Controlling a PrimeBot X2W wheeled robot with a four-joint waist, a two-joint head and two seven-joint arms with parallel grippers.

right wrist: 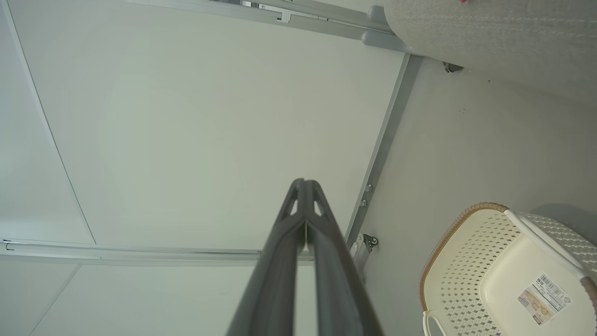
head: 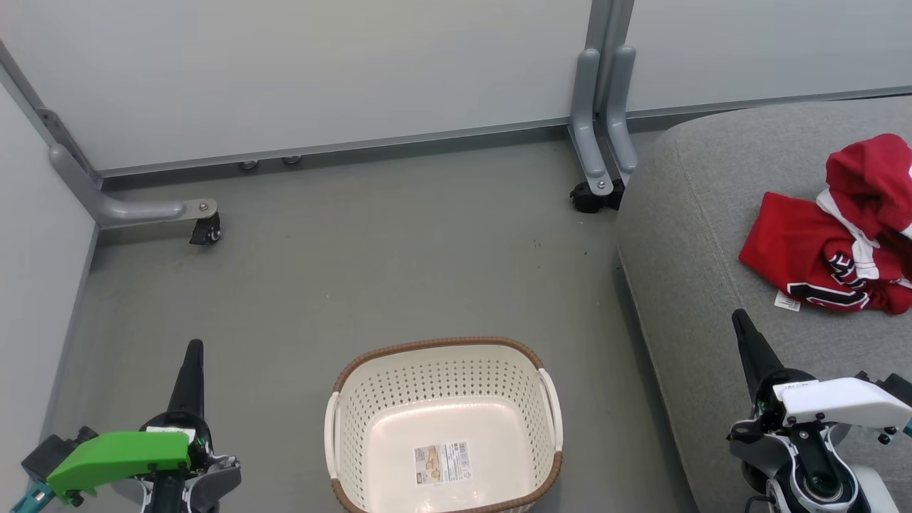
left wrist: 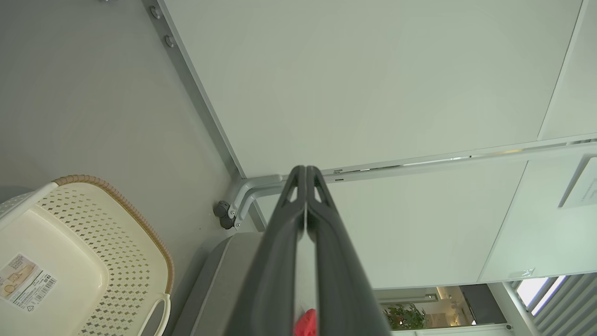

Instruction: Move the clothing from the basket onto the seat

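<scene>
The clothing (head: pixel 805 249) lies on the seat (head: pixel 712 285) at about 3 o'clock in the head view. It is two red garments bunched together and touching. The lower one is spread flatter, showing black-and-white lettering and a small white tag at its near edge. The other is heaped on it toward the picture's right edge.

The basket (head: pixel 442 343) stands upright on the grey floor (head: pixel 356 271) at 6 o'clock, to the left of the seat's long left side but apart from it. Its pale bottom is in plain sight, with a label (head: pixel 442 462) stuck there.

The left gripper (head: pixel 194 348) sits at 7 o'clock over the floor, well apart from the basket's left handle. Its fingers are pressed together, grasping nothing. In the left wrist view the left gripper (left wrist: pixel 306 169) points at the pale partition, tips meeting, with the basket (left wrist: pixel 116 261) at 8 o'clock and the seat (left wrist: pixel 219 275) at 7 o'clock.

The right gripper (head: pixel 739 322) sits at 4 o'clock over the seat's near part, below the clothing and clear of it — fingers clenched on nothing. The right wrist view shows the right gripper (right wrist: pixel 304 182) with its tips closed against each other, the basket (right wrist: pixel 466 261) at 4 o'clock and the seat (right wrist: pixel 489 32) at 1 o'clock.
</scene>
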